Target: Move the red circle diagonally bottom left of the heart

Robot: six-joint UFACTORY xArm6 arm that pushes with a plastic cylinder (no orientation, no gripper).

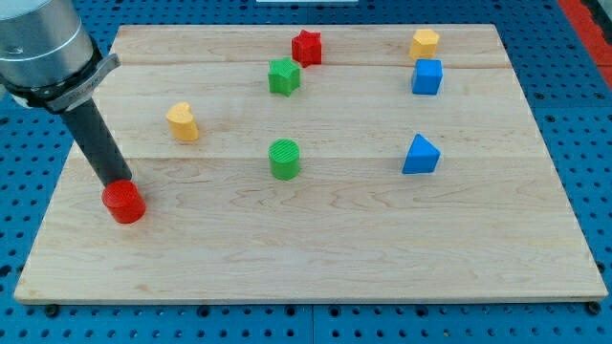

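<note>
Near the table's left edge, my tip point(119, 181) touches the red circle point(124, 203); the gripperless rod should push gently, staying below-left of the yellow heart point(183, 121).

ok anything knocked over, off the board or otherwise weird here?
Nothing stands out. All eight blocks sit flat on the wooden board, none over an edge. My tip touches the red circle from the view's top, down-left of the yellow heart.

No readable text, labels, brands, nos. or signs anywhere: none on the bench point(316, 248), none on the coloured blocks, none on the arm's grey housing point(38, 43) at the view's top left.
</note>
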